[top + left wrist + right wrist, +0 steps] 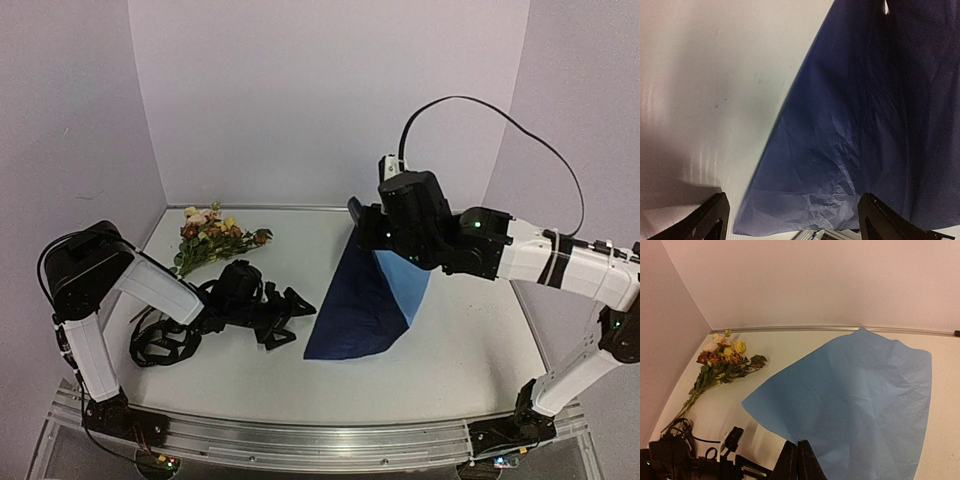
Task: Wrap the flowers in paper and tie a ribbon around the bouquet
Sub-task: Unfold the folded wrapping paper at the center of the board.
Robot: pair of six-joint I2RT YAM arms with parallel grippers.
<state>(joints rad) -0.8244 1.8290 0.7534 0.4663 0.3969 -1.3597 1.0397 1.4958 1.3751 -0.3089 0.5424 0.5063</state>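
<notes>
My right gripper (pixel 365 232) is up above the middle of the counter (pixel 450 350), its jaws shut together on an upper edge of the paper (pixel 372 300). The sheet hangs from that pinch, slopes toward me and drapes down to the counter, with its lower corner resting on the surface just right of my left gripper (pixel 290 320). From above, the side facing me looks dark, in shadow, with a lighter blue strip showing under the right wrist. On the right wrist camera the paper (pixel 855 390) spreads out light blue and creased beyond the closed fingers (pixel 797 460).

The left arm lies low over the counter, and its gripper (pixel 792 205) is wide open and holding nothing. Its two fingers (pixel 710 220) stand at either side of the wrist view, with the crumpled lower edge of the paper (pixel 865 125) between them, touching neither as far as I can see.

The flowers (pixel 215 235) lie on their side at the far left corner of the counter, blooms toward the back wall, well apart from the paper and unwrapped. On the right wrist view, the flowers (pixel 722 360) have their stems running toward the left arm.
</notes>
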